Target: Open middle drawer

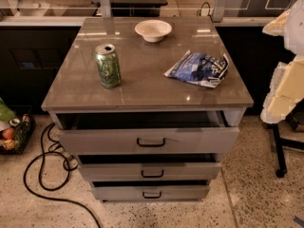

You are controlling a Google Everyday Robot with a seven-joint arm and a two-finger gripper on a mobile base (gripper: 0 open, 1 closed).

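Grey middle drawer [149, 170] sat below the pulled-out top drawer [149, 139], a dark gap above its front. Gripper [285, 87] hung at the right edge, well apart, above and right of it; grip open.

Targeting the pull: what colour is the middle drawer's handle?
Middle drawer handle: black, camera view; tool at right edge.

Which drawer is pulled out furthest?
The top drawer, tallest front; it juts past the middle drawer and lowest drawer. The end effector is at the right edge.
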